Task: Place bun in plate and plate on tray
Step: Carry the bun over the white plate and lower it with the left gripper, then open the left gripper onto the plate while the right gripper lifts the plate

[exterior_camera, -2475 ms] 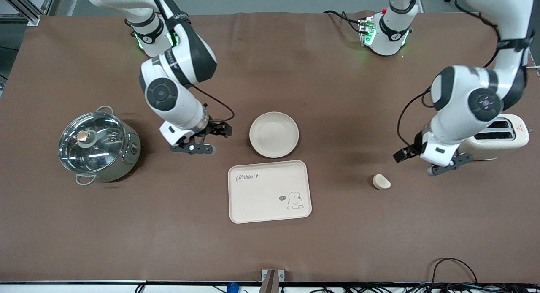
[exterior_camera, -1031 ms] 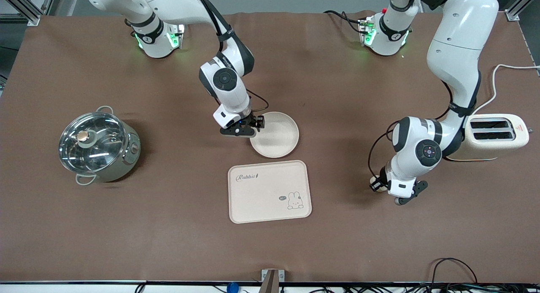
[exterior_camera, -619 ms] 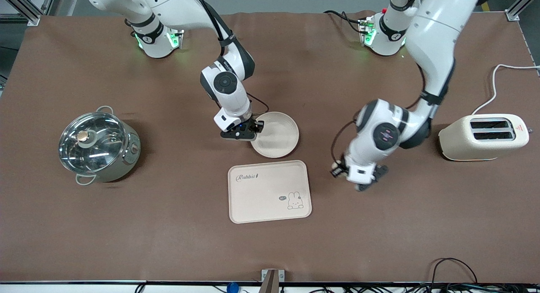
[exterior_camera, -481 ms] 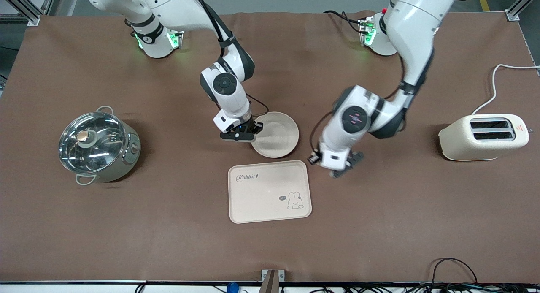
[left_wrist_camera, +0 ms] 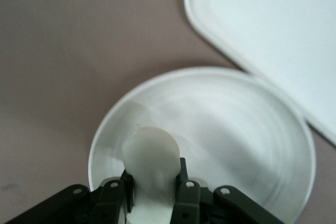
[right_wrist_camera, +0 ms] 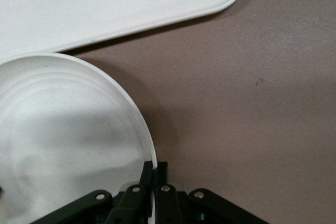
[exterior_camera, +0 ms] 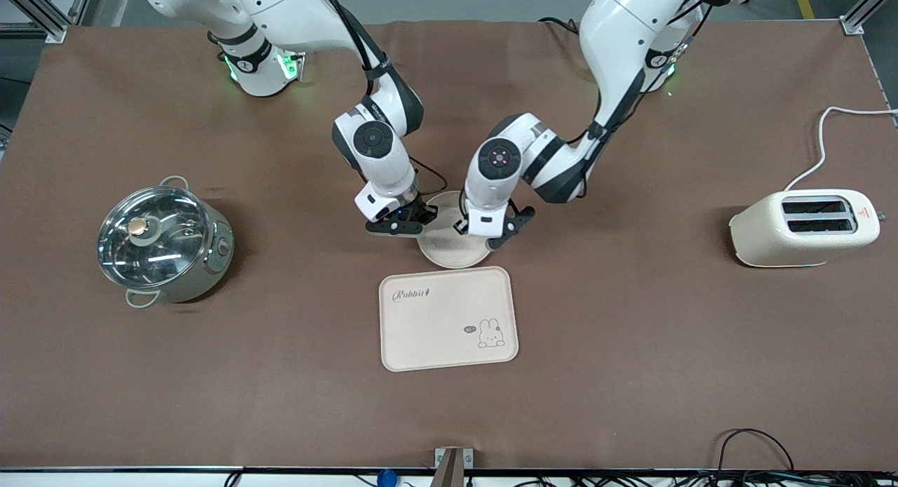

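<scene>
The round cream plate [exterior_camera: 449, 254] sits just farther from the front camera than the Rabbit tray [exterior_camera: 449, 318]. My right gripper [exterior_camera: 401, 224] is shut on the plate's rim at the edge toward the right arm's end; the right wrist view shows the rim [right_wrist_camera: 153, 153] pinched between the fingers, my right gripper [right_wrist_camera: 155, 170] and the tray [right_wrist_camera: 105, 9]. My left gripper [exterior_camera: 491, 233] hangs over the plate, opening around the bun. In the left wrist view the bun [left_wrist_camera: 151, 153] is in my left gripper [left_wrist_camera: 152, 182], above the plate [left_wrist_camera: 236, 129] and beside the tray [left_wrist_camera: 283, 30]. The bun is hidden in the front view.
A steel pot with a glass lid [exterior_camera: 165, 241] stands toward the right arm's end. A cream toaster [exterior_camera: 807, 227] with its cord stands toward the left arm's end. Cables lie along the table's front edge.
My left gripper closed on the bun near the toaster and carried it across to over the plate. My right gripper moved to the plate's rim and stayed there; the plate shifted slightly toward the tray.
</scene>
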`<action>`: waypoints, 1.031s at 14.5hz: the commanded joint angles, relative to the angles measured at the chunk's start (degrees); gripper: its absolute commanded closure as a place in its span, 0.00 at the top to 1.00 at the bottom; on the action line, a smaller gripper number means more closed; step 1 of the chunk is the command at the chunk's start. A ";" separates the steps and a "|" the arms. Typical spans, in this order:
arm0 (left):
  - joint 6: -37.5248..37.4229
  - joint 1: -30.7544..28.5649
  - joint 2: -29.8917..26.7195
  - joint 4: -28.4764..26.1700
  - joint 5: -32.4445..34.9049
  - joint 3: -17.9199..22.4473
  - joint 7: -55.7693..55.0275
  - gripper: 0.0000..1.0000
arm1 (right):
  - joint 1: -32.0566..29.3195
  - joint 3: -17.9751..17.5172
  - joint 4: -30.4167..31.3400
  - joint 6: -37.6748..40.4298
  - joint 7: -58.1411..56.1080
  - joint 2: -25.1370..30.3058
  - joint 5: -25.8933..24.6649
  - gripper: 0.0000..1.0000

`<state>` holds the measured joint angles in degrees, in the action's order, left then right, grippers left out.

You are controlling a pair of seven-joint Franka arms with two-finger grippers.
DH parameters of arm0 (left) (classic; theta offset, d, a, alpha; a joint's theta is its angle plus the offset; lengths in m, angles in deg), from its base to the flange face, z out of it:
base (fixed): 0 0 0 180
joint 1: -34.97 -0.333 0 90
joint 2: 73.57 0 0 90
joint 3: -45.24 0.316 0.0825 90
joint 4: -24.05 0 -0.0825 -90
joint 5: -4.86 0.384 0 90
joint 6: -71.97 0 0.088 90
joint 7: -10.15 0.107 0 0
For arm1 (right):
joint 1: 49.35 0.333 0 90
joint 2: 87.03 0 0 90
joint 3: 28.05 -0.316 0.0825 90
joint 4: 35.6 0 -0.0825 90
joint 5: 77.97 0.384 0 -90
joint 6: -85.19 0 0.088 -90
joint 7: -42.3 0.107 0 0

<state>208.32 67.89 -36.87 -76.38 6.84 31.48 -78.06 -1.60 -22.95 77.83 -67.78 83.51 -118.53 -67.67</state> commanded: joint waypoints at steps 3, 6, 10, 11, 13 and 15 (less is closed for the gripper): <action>1.02 0.75 0.39 0.42 -0.32 0.58 -2.58 1.00 | -0.20 -0.18 0.57 0.21 0.44 -0.40 0.78 0.00; 0.24 0.22 -1.27 1.21 -0.14 0.66 -2.59 1.00 | -0.20 -0.18 0.57 0.74 0.62 0.39 0.87 0.00; -14.65 -5.29 -9.17 6.11 1.09 1.28 4.92 1.00 | -2.65 0.08 -3.72 9.85 2.02 3.29 0.95 0.00; -19.84 -7.67 -10.32 9.00 1.18 1.28 10.63 1.00 | -3.36 0.08 -6.44 13.54 2.81 3.12 1.13 0.00; -26.99 -11.63 -12.25 13.58 1.18 1.37 21.10 1.00 | -4.94 0.08 -11.28 17.34 4.74 2.68 1.13 0.00; -27.98 -15.93 -14.71 15.27 3.01 1.28 26.92 1.00 | -6.70 0.08 -14.27 17.35 4.75 1.37 1.22 0.00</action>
<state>182.30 54.85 -50.03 -62.76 7.70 33.07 -56.11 -6.34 -22.29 66.67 -51.48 87.23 -116.06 -67.53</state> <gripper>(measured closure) 0.000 0.960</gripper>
